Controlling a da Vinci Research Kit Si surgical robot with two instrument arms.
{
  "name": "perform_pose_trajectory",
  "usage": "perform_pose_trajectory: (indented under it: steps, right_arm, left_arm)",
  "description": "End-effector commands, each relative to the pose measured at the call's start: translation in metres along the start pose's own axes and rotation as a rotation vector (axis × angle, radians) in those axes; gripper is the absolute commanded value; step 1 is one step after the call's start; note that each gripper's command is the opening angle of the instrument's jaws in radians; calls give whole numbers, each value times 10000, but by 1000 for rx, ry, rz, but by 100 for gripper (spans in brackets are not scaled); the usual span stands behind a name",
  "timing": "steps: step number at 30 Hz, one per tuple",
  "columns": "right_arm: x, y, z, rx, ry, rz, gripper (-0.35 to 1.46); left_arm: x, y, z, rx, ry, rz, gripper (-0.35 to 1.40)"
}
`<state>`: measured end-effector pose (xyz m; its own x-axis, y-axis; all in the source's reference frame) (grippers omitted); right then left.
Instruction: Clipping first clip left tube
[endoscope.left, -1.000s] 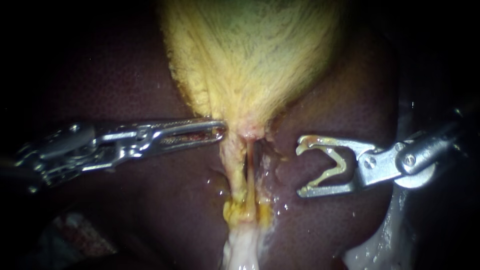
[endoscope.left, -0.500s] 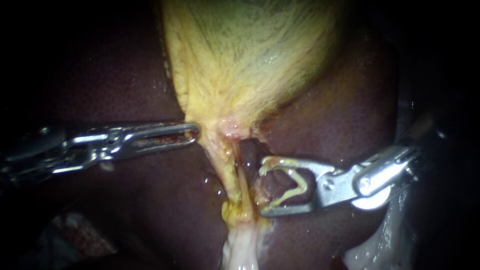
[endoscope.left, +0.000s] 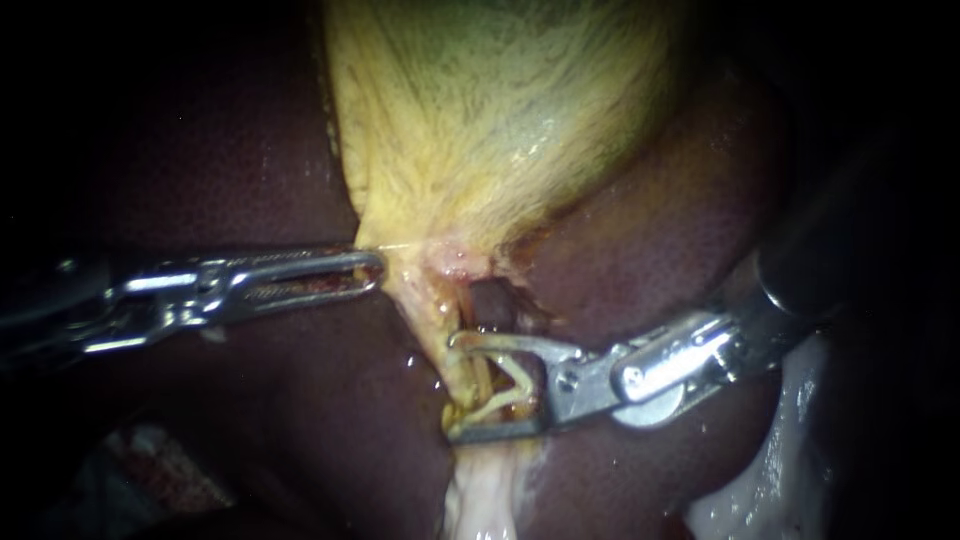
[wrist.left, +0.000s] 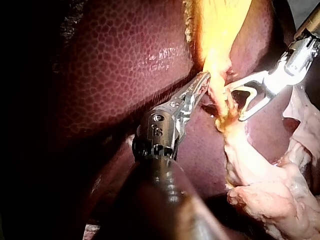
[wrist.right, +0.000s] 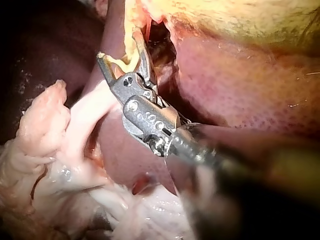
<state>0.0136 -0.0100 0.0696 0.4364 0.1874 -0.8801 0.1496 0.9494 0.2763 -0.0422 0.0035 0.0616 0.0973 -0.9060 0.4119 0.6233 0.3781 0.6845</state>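
The yellow gallbladder (endoscope.left: 500, 120) narrows to a neck, with thin yellow tubes (endoscope.left: 478, 372) running down from it over the dark liver (endoscope.left: 250, 380). My left instrument (endoscope.left: 372, 268) comes in level from the left. Its jaws are shut on the edge of the gallbladder's neck and hold it taut; the left wrist view shows this grip (wrist.left: 202, 82). My right instrument (endoscope.left: 458, 388) has open jaws lined with a pale clip (endoscope.left: 515, 385). They straddle the tubes just below the neck. I cannot tell if one tube or both lie inside. The right wrist view shows the same jaws (wrist.right: 120, 50).
Pale whitish tissue (endoscope.left: 485, 495) hangs below the tubes, and more of it (endoscope.left: 760, 490) lies under the right instrument's shaft. A dark gap (endoscope.left: 492, 305) opens beside the tubes, under the neck. Liver surrounds the site on both sides.
My right instrument has moved left and its open, clip-loaded jaws now straddle the tubes. My left instrument has drawn the gallbladder's neck to the left.
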Motion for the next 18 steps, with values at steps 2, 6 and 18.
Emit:
perform_pose_trajectory:
  steps: [2,6,18]
  right_arm:
    - [-6,3,1,-4,-17,-3,60]
    - [-16,7,2,-12,-60,-6,60]
    - [-27,6,7,-22,-88,-5,60]
  left_arm:
    - [0,0,-1,-2,0,0,-35]
    - [-2,-2,-4,-1,0,-1,-35]
    - [-10,-10,-10,-1,2,-7,-35]
